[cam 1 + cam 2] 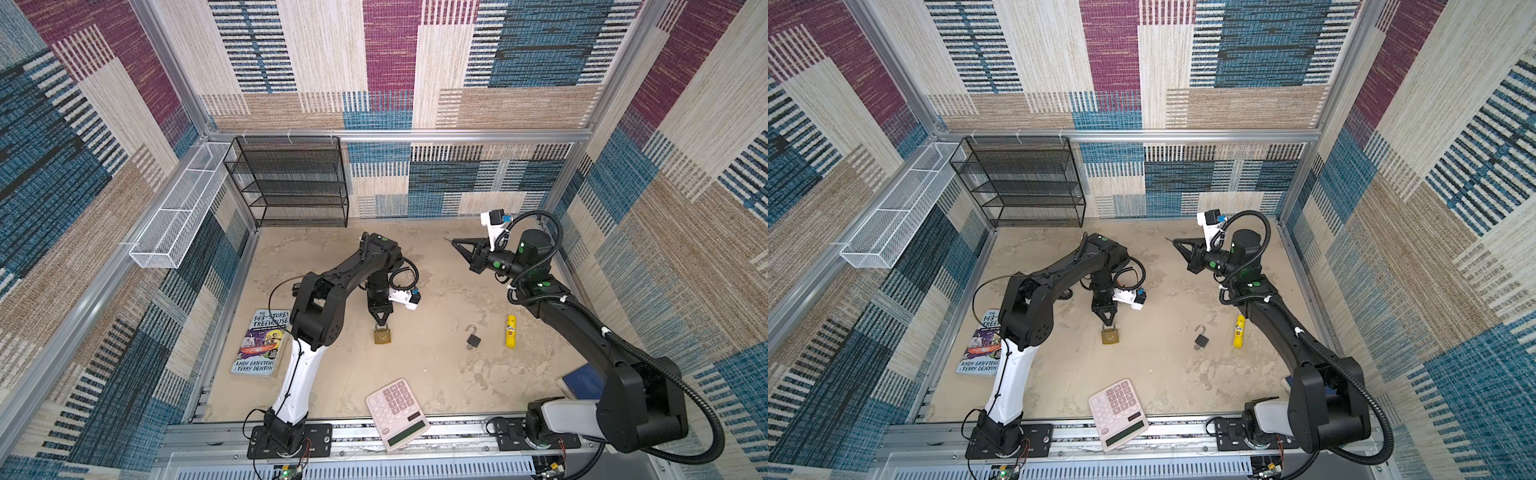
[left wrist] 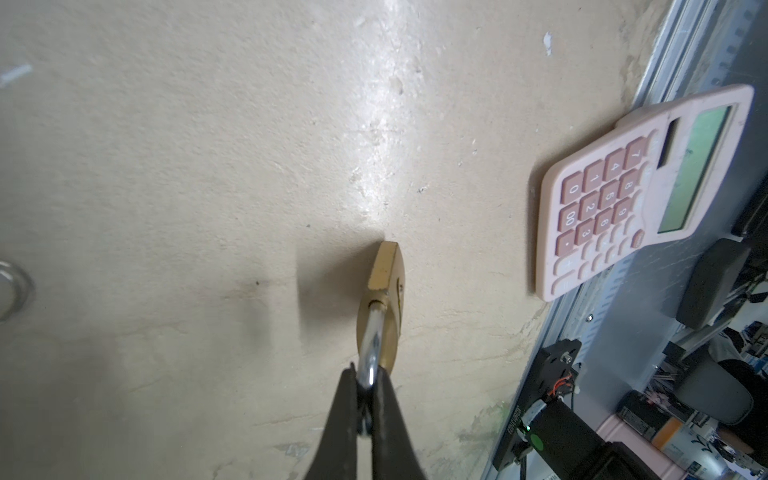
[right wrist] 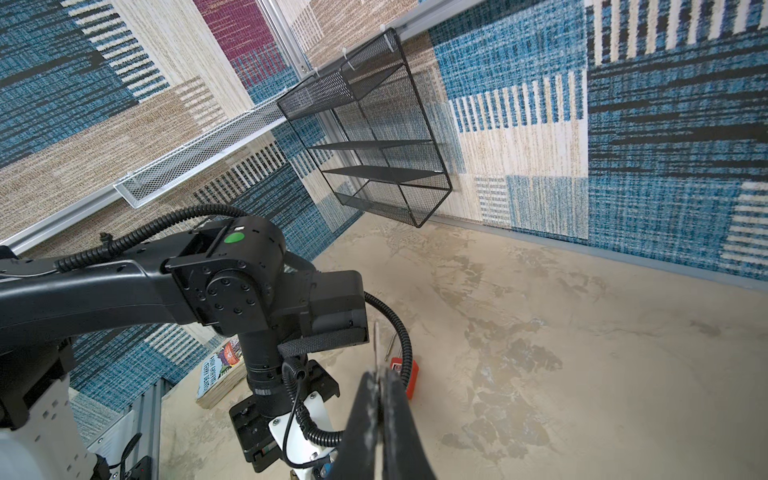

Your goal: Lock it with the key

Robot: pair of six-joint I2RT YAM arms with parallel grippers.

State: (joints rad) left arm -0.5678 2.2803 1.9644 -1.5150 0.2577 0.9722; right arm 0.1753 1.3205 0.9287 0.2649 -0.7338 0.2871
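A brass padlock sits near the middle of the table. My left gripper points down and is shut on its silver shackle. In the left wrist view the brass body stands edge-on beyond my left gripper. I cannot tell whether it touches the table. My right gripper is raised at the back right, pointing left, and shut on a thin metal key. The key's blade sticks out past my right gripper.
A small black padlock with an open shackle and a yellow tube lie to the right. A pink calculator overhangs the front rail. A book lies at left. A black mesh shelf stands at the back. A red padlock lies behind the left arm.
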